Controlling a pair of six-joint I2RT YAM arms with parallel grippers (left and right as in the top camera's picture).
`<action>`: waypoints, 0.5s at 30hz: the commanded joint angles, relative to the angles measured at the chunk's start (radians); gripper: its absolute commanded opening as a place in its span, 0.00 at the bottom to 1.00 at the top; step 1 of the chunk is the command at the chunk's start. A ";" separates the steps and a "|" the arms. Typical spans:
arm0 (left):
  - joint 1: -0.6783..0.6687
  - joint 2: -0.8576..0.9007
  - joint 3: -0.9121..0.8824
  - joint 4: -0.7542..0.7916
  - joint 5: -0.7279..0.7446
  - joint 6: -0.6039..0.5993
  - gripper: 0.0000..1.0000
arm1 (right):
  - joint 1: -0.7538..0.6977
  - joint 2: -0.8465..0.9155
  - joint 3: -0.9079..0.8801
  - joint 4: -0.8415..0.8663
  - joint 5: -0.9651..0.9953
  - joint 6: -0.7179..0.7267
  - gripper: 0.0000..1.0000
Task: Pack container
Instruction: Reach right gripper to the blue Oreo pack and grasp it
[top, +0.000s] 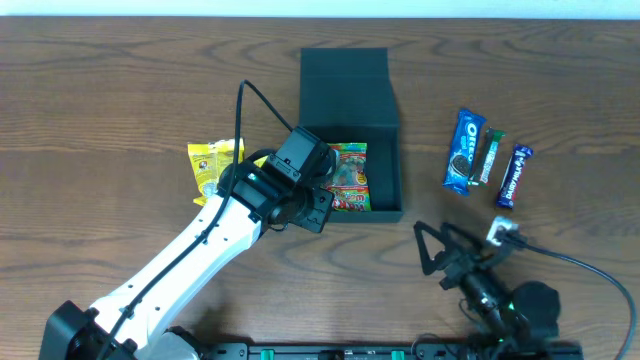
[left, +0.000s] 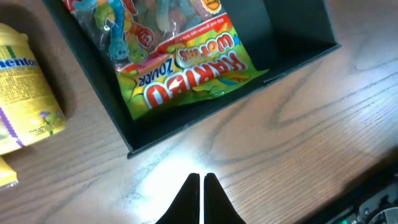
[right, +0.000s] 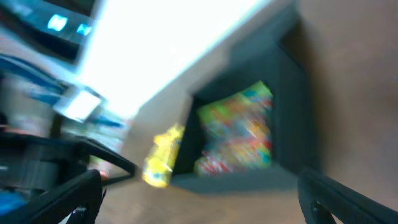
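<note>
The dark green container (top: 385, 135) sits open at the table's middle, its flap lid (top: 345, 85) laid back behind it. A colourful gummy-worm packet (top: 350, 176) lies inside; it also shows in the left wrist view (left: 180, 62) and, blurred, in the right wrist view (right: 239, 134). My left gripper (left: 201, 180) is shut and empty, just in front of the container's near wall (left: 205, 115); overhead it sits at the front left corner (top: 305, 205). My right gripper (top: 438, 250) is open and empty at the front right, with its fingers wide apart (right: 199, 193).
Yellow snack packets (top: 215, 165) lie left of the container, seen also in the left wrist view (left: 25, 93). An Oreo packet (top: 463, 150), a thin green bar (top: 488, 155) and a dark blue bar (top: 514, 175) lie to the right.
</note>
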 joint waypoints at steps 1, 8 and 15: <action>0.002 -0.010 -0.001 -0.002 0.015 -0.006 0.06 | 0.002 0.031 0.014 0.067 0.025 0.025 0.99; 0.002 -0.010 -0.001 -0.001 0.014 -0.006 0.06 | 0.001 0.454 0.177 0.058 0.135 -0.204 0.99; 0.002 -0.010 -0.001 0.010 0.011 -0.006 0.06 | 0.001 1.057 0.614 -0.189 0.346 -0.437 0.97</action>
